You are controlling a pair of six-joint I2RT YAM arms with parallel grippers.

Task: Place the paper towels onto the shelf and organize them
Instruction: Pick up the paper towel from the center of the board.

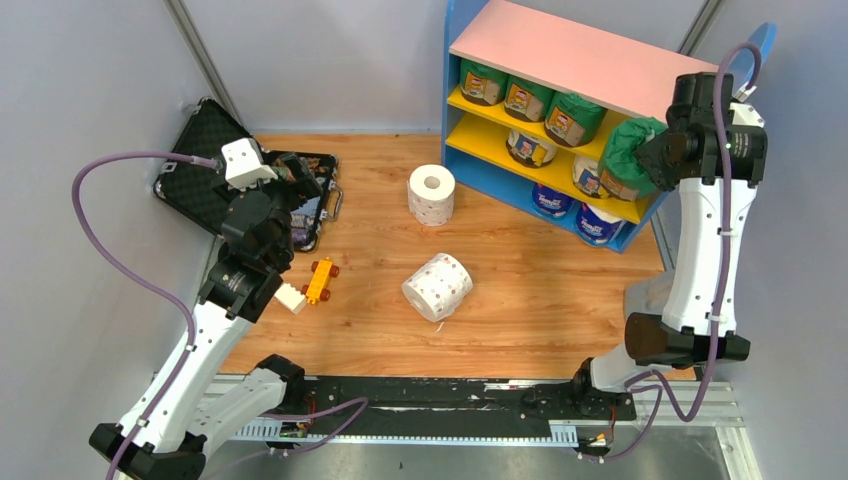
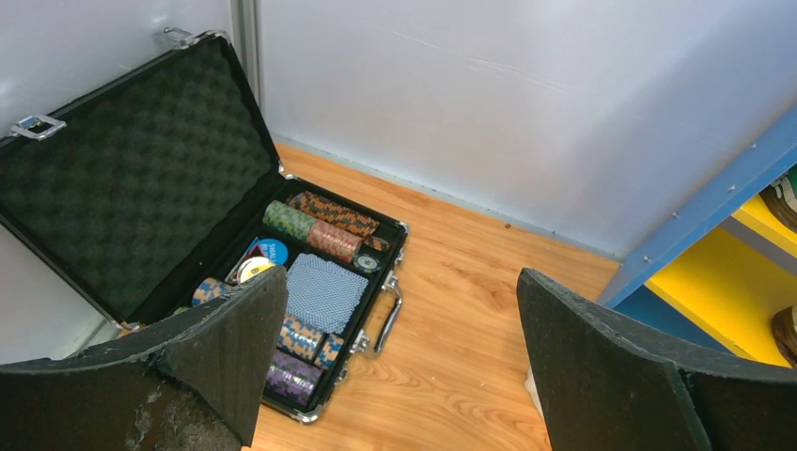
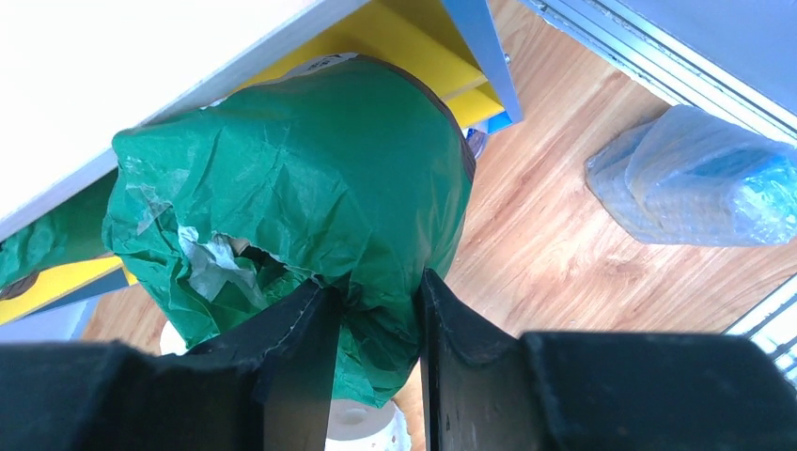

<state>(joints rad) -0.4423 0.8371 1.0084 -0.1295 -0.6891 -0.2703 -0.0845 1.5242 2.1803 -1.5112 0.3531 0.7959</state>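
My right gripper (image 1: 655, 155) (image 3: 376, 291) is shut on the crumpled wrapper of a green-wrapped paper towel roll (image 1: 628, 150) (image 3: 301, 178). It holds the roll at the right end of the shelf (image 1: 580, 55), just under the pink top board. Green-wrapped rolls (image 1: 527, 98) line the upper yellow board, cream ones (image 1: 530, 147) the lower, and blue-and-white ones (image 1: 598, 225) stand at the bottom. Two bare dotted rolls are on the floor, one upright (image 1: 431, 194) and one on its side (image 1: 437, 286). My left gripper (image 1: 300, 195) (image 2: 399, 282) hangs open and empty over the floor beside the case.
An open black case (image 1: 200, 170) (image 2: 320, 272) of poker chips lies at the back left. An orange toy car (image 1: 321, 280) sits near my left arm. A clear plastic bag (image 3: 695, 178) lies on the floor right of the shelf. Grey walls close in on both sides.
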